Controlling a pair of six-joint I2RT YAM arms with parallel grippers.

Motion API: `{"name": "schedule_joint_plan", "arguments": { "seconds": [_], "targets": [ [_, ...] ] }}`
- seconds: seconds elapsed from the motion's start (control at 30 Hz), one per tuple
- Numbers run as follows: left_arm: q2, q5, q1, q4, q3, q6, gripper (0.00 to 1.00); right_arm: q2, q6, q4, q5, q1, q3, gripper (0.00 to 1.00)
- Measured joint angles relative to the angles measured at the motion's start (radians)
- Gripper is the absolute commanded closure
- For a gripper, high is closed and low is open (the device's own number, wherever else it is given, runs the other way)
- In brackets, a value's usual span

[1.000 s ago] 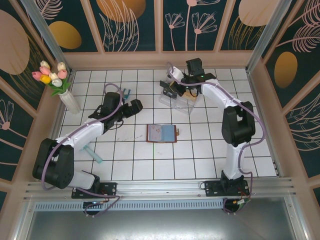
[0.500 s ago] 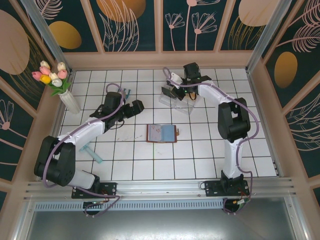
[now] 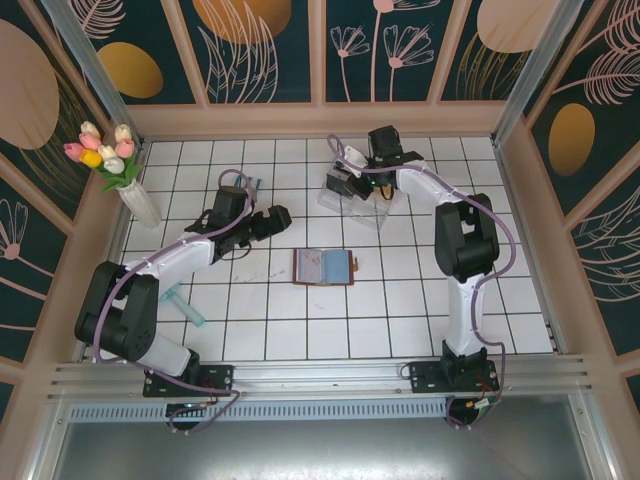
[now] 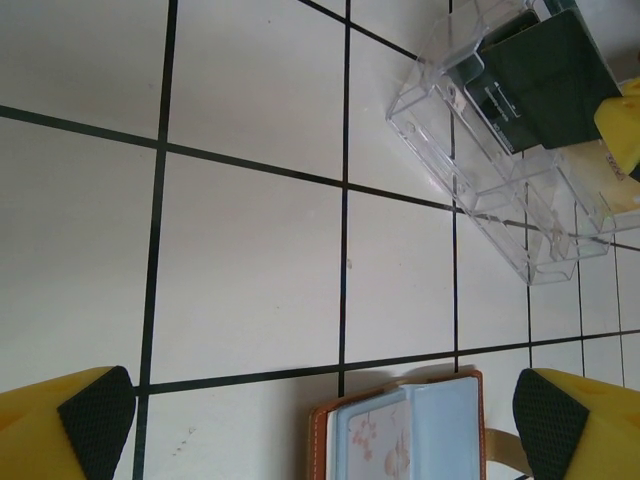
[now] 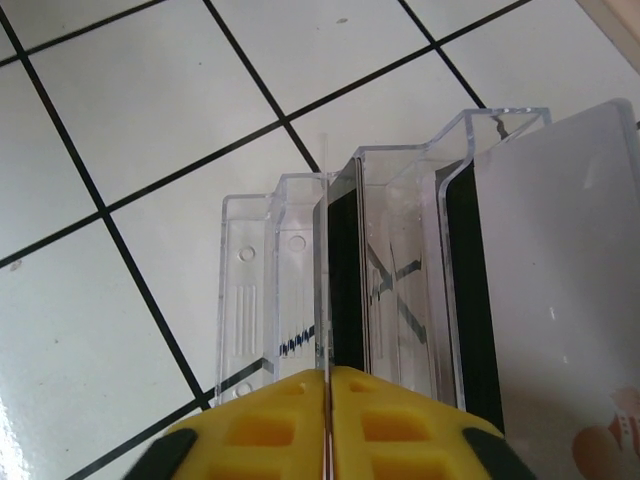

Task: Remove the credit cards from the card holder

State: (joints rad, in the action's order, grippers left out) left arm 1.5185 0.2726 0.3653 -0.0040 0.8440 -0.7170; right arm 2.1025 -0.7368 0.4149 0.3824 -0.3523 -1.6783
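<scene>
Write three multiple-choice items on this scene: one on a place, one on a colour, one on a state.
1. Where is the clear plastic box relative to the card holder?
A. Beyond it, toward the back wall
B. Nearer the camera than it
C. On top of it

2. What colour is the card holder's cover?
A. Green
B. Reddish-brown
C. White

3. How is the left gripper?
A. Shut on a card
B. Shut, empty
C. Open

Key: 1 A, the top view puts the box past the holder; 2 B, a brown edge frames its blue-grey pockets; 3 C, the left wrist view shows its fingers far apart.
</scene>
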Motion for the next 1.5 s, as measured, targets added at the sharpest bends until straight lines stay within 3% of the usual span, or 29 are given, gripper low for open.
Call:
{"name": "schedule_joint_plan", "arguments": {
  "seconds": [0.13,0.4,0.53,0.6,0.8,0.93,1.2,1.5],
  "targets": [
    [0.000,0.016,0.000,0.000,0.002,0.006,0.01,0.010,0.013,0.012,0.000,0.000,-0.018,0.75],
    [0.000,0.050,0.000,0.000,0.003,0.007,0.03,0.001,0.070,0.014,0.002,0.000,-0.053,0.74],
    [0.000,0.066,0.000,-0.010,0.006,0.017,0.06,-0.056,0.181,0.043,0.014,0.000,-0.054,0.73],
    [-0.002,0.069,0.000,-0.024,0.010,0.024,0.09,-0.107,0.275,0.042,0.019,0.000,-0.045,0.67],
    [-0.010,0.106,0.000,-0.061,0.018,0.036,0.21,-0.394,0.665,-0.093,0.007,-0.013,0.210,0.63],
    [-0.017,0.132,0.012,-0.067,0.016,0.019,0.34,-0.510,0.900,-0.204,-0.045,-0.109,0.446,0.62],
    [-0.009,0.143,0.098,-0.057,0.006,-0.036,0.58,-0.560,1.307,-0.361,-0.052,-0.236,0.809,0.64],
    [0.100,0.155,0.146,0.009,-0.023,-0.131,0.79,-0.544,1.532,-0.529,-0.045,-0.348,0.900,0.72]
  ]
}}
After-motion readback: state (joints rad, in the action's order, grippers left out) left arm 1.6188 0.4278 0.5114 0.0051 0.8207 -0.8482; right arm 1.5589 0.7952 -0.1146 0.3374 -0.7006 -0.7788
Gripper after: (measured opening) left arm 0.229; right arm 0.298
